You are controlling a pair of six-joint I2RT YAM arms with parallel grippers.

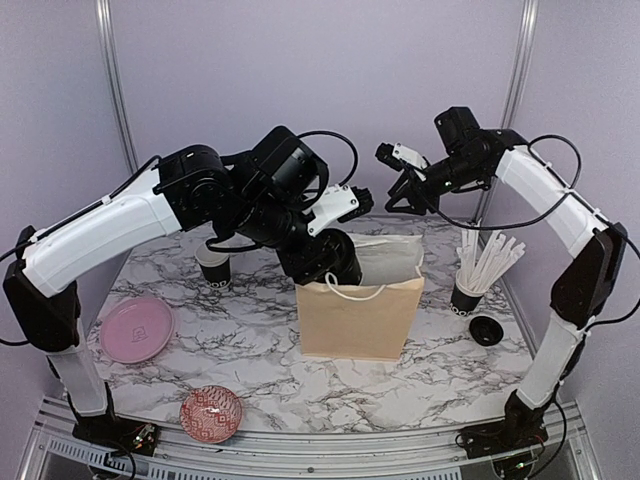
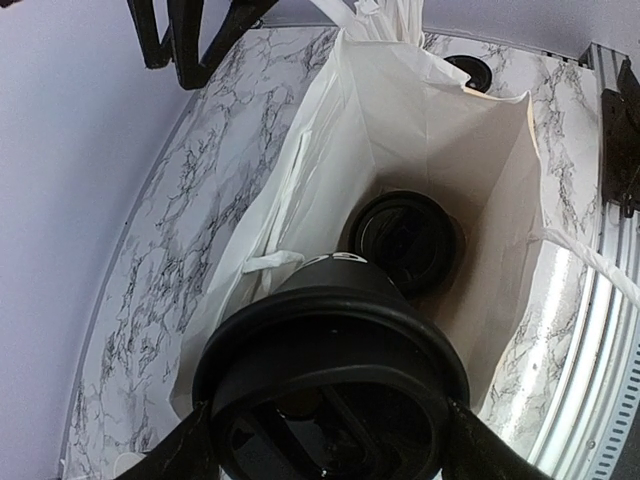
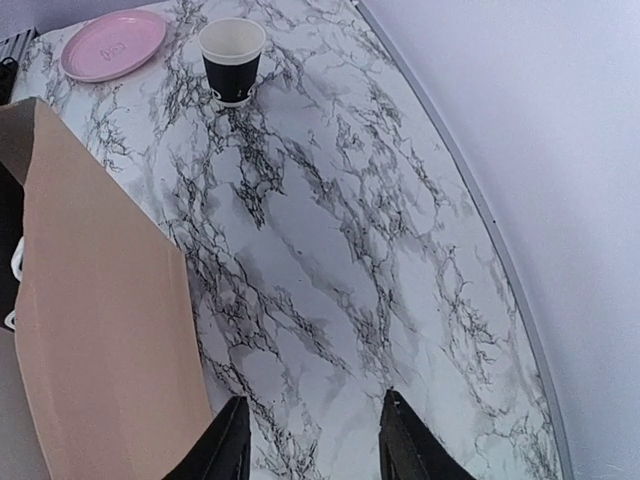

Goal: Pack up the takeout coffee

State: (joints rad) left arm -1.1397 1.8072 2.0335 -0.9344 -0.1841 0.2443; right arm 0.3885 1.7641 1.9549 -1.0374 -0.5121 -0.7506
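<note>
Clamped across the lid of a black lidded cup (image 2: 330, 320) with the left fingers (image 2: 180, 455), right at the mouth of the paper bag (image 2: 430, 130). Down inside that bag, on its bottom, a second lidded cup (image 2: 405, 240). Behind the bag to its left, upright on the desk (image 1: 250, 340), an open cup (image 1: 213, 268). High behind the bag's right side, right fingers (image 3: 228, 440) parted partway, holding nothing.

My white-shelled, black-jointed left arm (image 1: 100, 235) and right arm (image 1: 548, 192) trail thin black cables (image 1: 335, 133); my right gripper (image 3: 315, 400) has plain black fingers.
</note>
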